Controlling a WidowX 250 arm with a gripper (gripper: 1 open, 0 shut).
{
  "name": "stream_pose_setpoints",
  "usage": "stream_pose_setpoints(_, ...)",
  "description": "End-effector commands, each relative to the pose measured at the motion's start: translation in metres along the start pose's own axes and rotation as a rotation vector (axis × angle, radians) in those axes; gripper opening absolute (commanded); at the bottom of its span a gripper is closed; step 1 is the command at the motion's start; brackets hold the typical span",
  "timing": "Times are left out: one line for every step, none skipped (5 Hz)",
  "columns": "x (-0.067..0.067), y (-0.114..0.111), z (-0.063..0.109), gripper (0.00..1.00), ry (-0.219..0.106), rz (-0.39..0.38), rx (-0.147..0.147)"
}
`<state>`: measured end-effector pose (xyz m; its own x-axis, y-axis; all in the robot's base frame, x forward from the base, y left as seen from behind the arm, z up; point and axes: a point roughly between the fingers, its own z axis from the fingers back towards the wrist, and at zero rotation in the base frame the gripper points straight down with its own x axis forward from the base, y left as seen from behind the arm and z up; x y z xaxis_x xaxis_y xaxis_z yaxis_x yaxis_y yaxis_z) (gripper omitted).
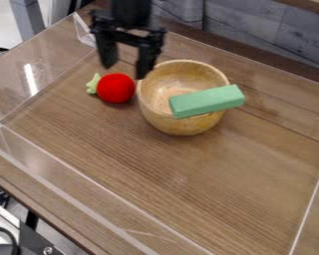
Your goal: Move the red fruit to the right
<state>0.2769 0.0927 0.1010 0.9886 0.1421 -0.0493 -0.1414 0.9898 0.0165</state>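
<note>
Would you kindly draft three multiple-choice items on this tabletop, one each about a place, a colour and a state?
1. Where does the green block lie?
A. Across the wooden bowl
B. On the table beside the fruit
C. Between the pincer fingers

2. What colour is the fruit left of the bowl?
A. Yellow
B. Red
C. Blue

3. How is the pincer?
A. Shut on the block
B. Shut on the fruit
C. Open, holding nothing

Key: 1 A, the block rests on the bowl's rim. 2 B, it is bright red with a green tuft. 3 C, its fingers stand apart just above the fruit with nothing between them.
</note>
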Motion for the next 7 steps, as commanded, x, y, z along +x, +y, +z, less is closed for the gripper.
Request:
stream_pose_setpoints(0.006,0.017,-0.01,1.0,-0.06,-0.032,0.018)
stream_pose_setpoints(0.013,0.025,-0.03,1.0,-0.078,-0.036,0.022)
stream_pose_setpoints(0.019,0.032,-0.038,1.0,-0.084,0.0,0.023)
stream_pose_setpoints(0.027,0.039,-0.043,1.0,-0.093,0.033,0.02)
stream_pose_setpoints(0.033,0.047,-0.046,1.0,-0.098,0.014,0.019)
stream_pose_setpoints(0.037,0.053,-0.049,1.0,-0.097,-0.006,0.018)
stream_pose_setpoints(0.035,0.062,-0.052,0.0,-0.095,0.041,0.017)
